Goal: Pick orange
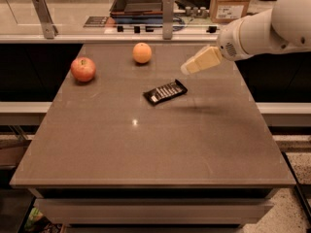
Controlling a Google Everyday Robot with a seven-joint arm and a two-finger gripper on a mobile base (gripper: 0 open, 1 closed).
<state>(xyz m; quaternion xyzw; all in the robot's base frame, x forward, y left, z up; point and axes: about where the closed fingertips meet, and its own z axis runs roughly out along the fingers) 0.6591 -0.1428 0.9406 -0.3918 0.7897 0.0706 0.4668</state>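
hand [187, 69] above table [146, 159], right of orange [142, 53]

Arm [274, 23]: smooth white shell, fat rounded links with a soft sheen. Wrist link [245, 35]: white barrel shape, narrower than the link behind it, with a thin dark seam ring near its front end. Round grey dotted patch [228, 50] on the wrist end, looks like a perforated grille. Gripper [188, 69]: pale cream/tan, blocky, tapering to a lighter narrow tip, matte next to the white shell. It's over the far right part of the table [146, 154], off the surface.
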